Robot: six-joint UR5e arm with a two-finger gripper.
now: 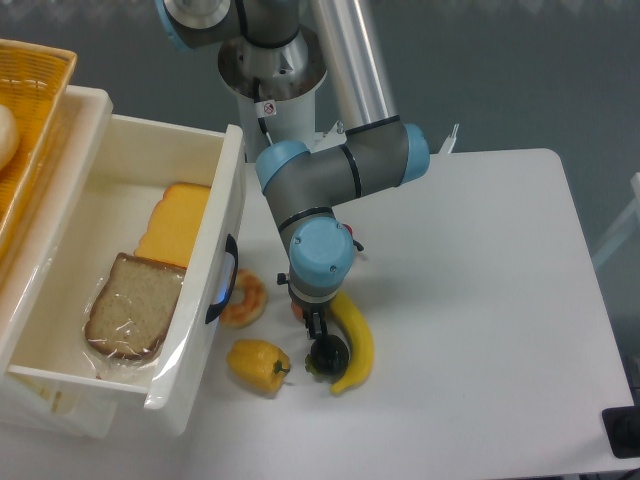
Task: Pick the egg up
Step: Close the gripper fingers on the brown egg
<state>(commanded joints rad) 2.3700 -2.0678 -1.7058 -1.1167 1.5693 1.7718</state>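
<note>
The gripper (316, 326) hangs over the egg (297, 310), beside the banana (354, 340), to grasp it; whether its jaws are parted is hidden.

white table (480, 300): egg (297, 309); donut (243, 298); banana (356, 340); black fruit (330, 355); yellow pepper (258, 365)

The donut (244, 297) sits left of my gripper (316, 325) in the picture, the egg (297, 309) between them, the pepper (258, 364) and banana (352, 341) nearer the camera.
</note>
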